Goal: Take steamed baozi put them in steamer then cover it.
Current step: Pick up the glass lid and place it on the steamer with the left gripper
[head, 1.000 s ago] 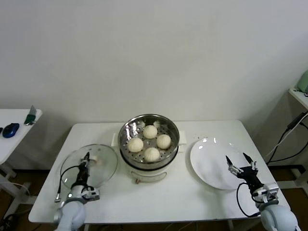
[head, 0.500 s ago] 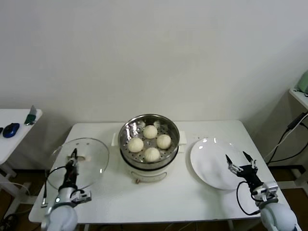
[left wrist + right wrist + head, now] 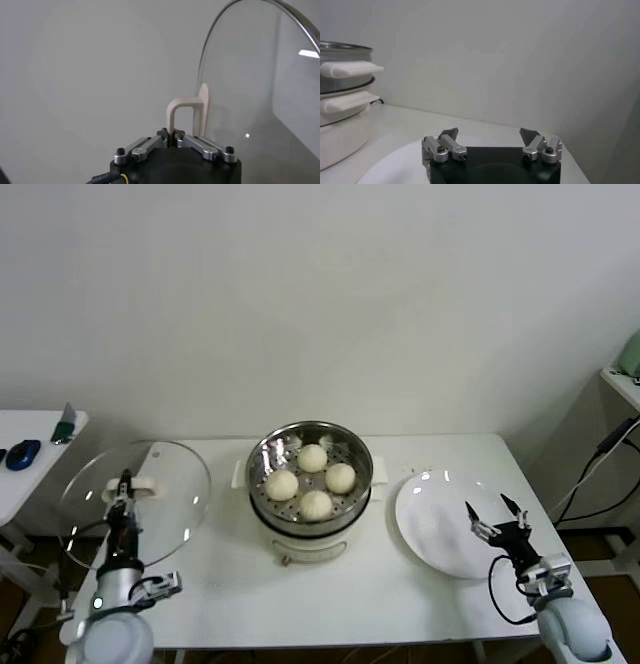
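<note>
Gripping the cover (image 3: pixel 135 496) by its handle, left gripper (image 3: pixel 124 486) jaws clamped, now raised off the worktop (image 3: pixel 400 594). Right gripper (image 3: pixel 494 519) idle over plate (image 3: pixel 432 514), jaws apart. Beyond: steamer (image 3: pixel 310 484) holding four baozi (image 3: pixel 312 457), ready for covering.

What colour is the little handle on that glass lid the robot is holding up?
Creamy off-white, a bar handle on the clear glass cover; the left wrist view shows it best.
</note>
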You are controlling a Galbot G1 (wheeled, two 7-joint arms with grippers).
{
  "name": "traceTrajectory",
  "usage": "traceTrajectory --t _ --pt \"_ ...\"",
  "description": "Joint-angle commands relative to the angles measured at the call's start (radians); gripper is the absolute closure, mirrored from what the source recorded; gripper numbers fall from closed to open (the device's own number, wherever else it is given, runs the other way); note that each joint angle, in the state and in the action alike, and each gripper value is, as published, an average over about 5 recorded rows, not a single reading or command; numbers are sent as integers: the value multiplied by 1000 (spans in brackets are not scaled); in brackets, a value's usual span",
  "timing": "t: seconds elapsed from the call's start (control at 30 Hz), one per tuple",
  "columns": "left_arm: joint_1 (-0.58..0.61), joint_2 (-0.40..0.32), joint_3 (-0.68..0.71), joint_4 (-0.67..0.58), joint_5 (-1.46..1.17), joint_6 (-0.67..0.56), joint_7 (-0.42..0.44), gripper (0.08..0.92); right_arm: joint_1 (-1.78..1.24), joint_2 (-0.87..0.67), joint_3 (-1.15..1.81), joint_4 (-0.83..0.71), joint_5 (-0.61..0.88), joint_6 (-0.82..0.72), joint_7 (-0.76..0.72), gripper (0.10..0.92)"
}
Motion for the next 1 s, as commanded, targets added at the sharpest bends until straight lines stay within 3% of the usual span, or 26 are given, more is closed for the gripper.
traceTrajectory --t 0.03,0.23,0.5,0.73,1.0 --pt "-55 141 204 -159 -51 212 61 858 39 1 -31 -20 -31 -4 10 203" --pt "-217 173 416 -159 18 268 194 858 55 8 -38 -47 -59 -2 13 203" --pt "-431 67 617 -61 120 315 348 858 63 18 -33 -65 -70 4 10 203" --pt "-558 -32 714 55 173 315 388 858 49 19 -10 -70 -75 9 8 203" --pt "-602 -161 726 167 186 315 385 858 20 16 32 -71 -76 21 3 203"
